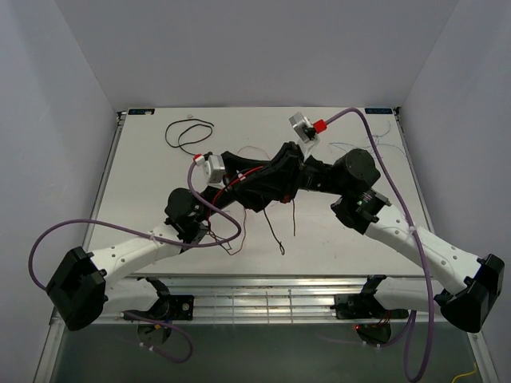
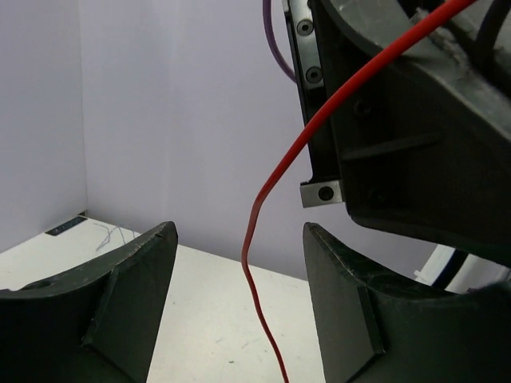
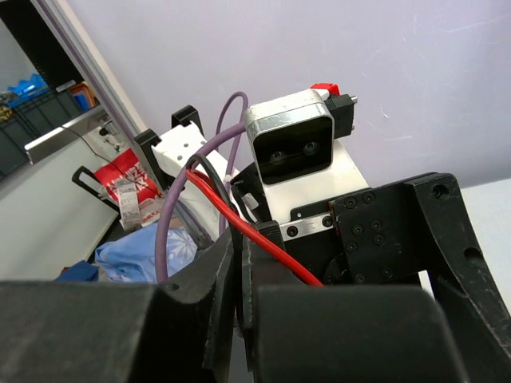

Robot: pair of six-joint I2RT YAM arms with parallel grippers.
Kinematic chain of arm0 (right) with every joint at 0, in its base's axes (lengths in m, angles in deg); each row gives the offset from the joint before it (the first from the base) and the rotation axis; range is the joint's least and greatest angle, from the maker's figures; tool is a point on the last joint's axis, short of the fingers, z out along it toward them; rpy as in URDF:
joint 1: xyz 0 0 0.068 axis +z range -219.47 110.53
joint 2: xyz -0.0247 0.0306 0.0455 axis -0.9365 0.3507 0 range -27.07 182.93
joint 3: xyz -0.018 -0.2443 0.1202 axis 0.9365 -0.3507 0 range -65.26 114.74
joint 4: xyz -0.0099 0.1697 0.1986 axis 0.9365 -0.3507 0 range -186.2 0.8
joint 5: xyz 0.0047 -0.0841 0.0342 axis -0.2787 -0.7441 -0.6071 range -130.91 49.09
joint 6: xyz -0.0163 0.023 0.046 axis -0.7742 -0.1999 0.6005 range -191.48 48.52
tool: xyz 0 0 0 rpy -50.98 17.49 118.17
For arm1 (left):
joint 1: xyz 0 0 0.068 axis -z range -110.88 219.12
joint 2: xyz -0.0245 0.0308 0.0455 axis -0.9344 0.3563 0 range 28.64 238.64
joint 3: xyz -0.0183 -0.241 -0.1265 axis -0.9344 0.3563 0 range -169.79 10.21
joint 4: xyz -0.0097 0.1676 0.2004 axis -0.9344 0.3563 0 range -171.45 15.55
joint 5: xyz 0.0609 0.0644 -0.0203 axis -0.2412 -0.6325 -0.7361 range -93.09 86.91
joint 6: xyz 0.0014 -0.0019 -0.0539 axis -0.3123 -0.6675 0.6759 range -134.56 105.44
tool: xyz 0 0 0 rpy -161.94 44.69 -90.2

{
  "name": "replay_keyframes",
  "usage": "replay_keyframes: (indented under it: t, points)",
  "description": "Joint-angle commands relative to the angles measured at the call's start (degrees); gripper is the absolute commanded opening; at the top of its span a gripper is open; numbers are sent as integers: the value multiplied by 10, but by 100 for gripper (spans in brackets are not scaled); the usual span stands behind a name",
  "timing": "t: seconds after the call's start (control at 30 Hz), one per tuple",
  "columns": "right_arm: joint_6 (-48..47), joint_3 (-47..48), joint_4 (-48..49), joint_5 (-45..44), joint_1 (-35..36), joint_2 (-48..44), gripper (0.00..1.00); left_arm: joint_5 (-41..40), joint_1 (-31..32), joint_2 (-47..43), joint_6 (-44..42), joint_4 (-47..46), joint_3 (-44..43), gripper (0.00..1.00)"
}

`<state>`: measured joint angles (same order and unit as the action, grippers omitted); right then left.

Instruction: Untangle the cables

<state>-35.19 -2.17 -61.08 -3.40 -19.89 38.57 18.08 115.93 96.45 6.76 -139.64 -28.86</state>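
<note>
My left gripper (image 1: 239, 171) (image 2: 239, 231) is open, and a red cable (image 2: 319, 120) (image 1: 247, 175) runs down between its fingers without touching either one. The cable climbs to my right gripper (image 1: 254, 190) (image 3: 238, 243), which is shut where a black cable (image 3: 209, 171) and the red cable (image 3: 263, 239) meet its jaws. Both grippers meet nose to nose above the middle of the table (image 1: 144, 183). Thin black cables (image 1: 275, 231) hang below them onto the table. Another black cable (image 1: 188, 132) lies looped at the far left. Pale thin wires (image 1: 375, 148) lie at the far right.
Thick purple hoses (image 1: 215, 219) loop from both arms, one passing beside the right jaws (image 3: 164, 231). The left wrist camera (image 3: 291, 152) sits just ahead of the right gripper. White walls close the table on three sides.
</note>
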Motion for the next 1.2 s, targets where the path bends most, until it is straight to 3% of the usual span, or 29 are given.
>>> replay_keyframes:
  t: [0.0, 0.23, 0.43, 0.53, 0.57, 0.63, 0.67, 0.7, 0.8, 0.87, 0.93, 0.97, 1.0, 1.07, 1.1, 1.17]
  points:
    - [62, -19, 58, 34, 10, 16, 8, -52, 6, 3, -12, -9, -33, 75]
    - [86, -24, 91, 7, 10, 4, 8, -55, 7, 36, -4, -11, -49, 75]
    - [100, -41, 101, -31, 8, -29, 8, -120, 7, 36, -8, -53, -22, 76]
    - [99, -56, 101, -53, 5, -47, 8, -107, 7, 29, -3, -66, -16, 70]
    - [103, -60, 102, -56, 5, -50, 8, -101, 7, 29, 5, -69, -15, 67]
    - [109, -68, 100, -61, 2, -50, 8, -73, 7, 28, 8, -80, -14, 47]
    - [113, -71, 102, -61, 0, -49, 8, -63, 7, 29, 7, -84, -14, 31]
    - [114, -74, 100, -62, -5, -49, 8, -58, 8, 27, 8, -85, -14, 0]
    - [106, -83, 79, -72, -31, -65, 8, -86, 7, 14, -2, -74, -5, 0]
    - [78, -80, 34, -88, -52, -80, 8, -169, 7, 3, -17, -46, -5, 0]
    - [4, -64, -63, -132, -92, -107, 8, -250, 7, 0, -62, 24, -20, 0]
    - [-31, -54, -105, -153, -104, -115, 8, -337, 3, 0, -78, 55, -33, 0]
    - [-61, -47, -191, -219, -125, -132, 8, -376, -4, 1, -95, 116, -46, 0]
    - [-146, -28, -256, -293, -139, -148, 8, -438, -40, -1, -101, 159, -81, 0]
    - [-172, -23, -281, -397, -147, -159, 8, -443, -55, -5, -100, 193, -90, 0]
    - [-232, -7, -346, -510, -152, -163, 8, -461, -103, -14, -79, 235, -124, 0]
